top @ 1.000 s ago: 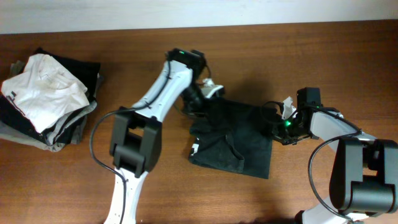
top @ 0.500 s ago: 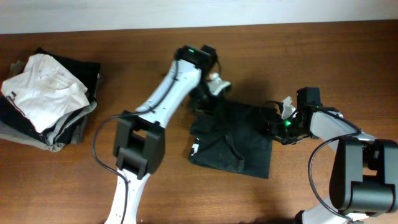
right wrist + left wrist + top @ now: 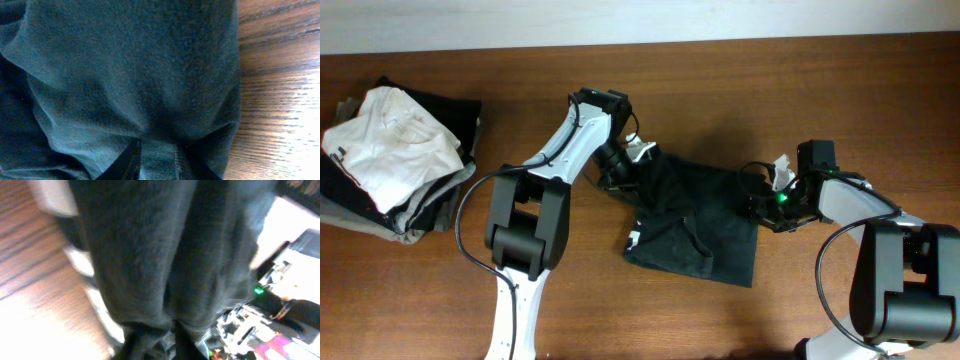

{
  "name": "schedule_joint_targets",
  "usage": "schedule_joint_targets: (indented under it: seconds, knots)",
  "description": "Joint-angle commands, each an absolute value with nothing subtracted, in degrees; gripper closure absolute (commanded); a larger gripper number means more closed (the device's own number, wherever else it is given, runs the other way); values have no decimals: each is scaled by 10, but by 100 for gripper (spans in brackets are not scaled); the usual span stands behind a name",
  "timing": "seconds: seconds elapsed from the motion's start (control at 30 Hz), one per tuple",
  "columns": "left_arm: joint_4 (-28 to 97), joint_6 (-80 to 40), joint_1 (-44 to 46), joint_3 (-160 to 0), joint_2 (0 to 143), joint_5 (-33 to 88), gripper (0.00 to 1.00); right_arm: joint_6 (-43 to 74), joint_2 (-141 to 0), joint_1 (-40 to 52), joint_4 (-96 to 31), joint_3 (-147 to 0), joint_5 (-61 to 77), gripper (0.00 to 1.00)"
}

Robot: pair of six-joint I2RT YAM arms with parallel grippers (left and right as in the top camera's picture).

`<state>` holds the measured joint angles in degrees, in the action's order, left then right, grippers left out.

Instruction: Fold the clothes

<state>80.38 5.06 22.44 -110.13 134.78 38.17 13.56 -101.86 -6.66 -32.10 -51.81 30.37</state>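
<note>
The overhead camera looks straight down from high above the table (image 3: 740,80), taking in the left arm (image 3: 570,150), the right arm (image 3: 850,205), the shirt (image 3: 695,215) and a clothes pile (image 3: 390,150) at the left edge. The left wrist camera, pressed close against the shirt and blurred, faces across toward the right arm. The right wrist camera, equally near, looks down on shirt and table. All three share the shirt.

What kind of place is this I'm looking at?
Probably a robot lab or test bench: two robot arms at a wooden table, a dark shirt between them, and a pile of clothes at one end.
</note>
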Motion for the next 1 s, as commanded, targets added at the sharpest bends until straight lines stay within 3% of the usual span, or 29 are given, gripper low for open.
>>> schedule_joint_targets:
  seconds: [0.0,0.17,0.33,0.37,0.4,0.5,0.6,0.73,0.83,0.97]
  knots:
    - [801,61,225,-1130,1350,504,93,138,-1056,-60,-336,-488,237,71]
    - [764,54,243,-1173,1350,578,99,138,-1056,-60,-336,-488,237,71]
    - [598,-10,303,-1175,1350,552,98,138,-1056,-60,-336,-488,238,71]
    - [584,-23,320,-1175,1350,536,91,138,-1056,-60,-336,-488,238,71]
    - [581,-32,333,-1175,1350,526,75,138,-1056,-60,-336,-488,238,64]
    - [585,-32,355,-1175,1350,510,48,138,-1056,-60,-339,-488,238,56]
    - [610,-32,346,-1184,1350,504,39,138,-1052,-62,-355,-497,239,53]
    - [705,-9,301,-1241,1350,434,38,109,-1020,-65,-396,-531,273,52]
    - [793,15,261,-1311,1350,339,37,110,-986,-65,-412,-560,276,46]
    - [884,62,238,-1353,1350,273,37,115,-978,-65,-409,-579,281,48]
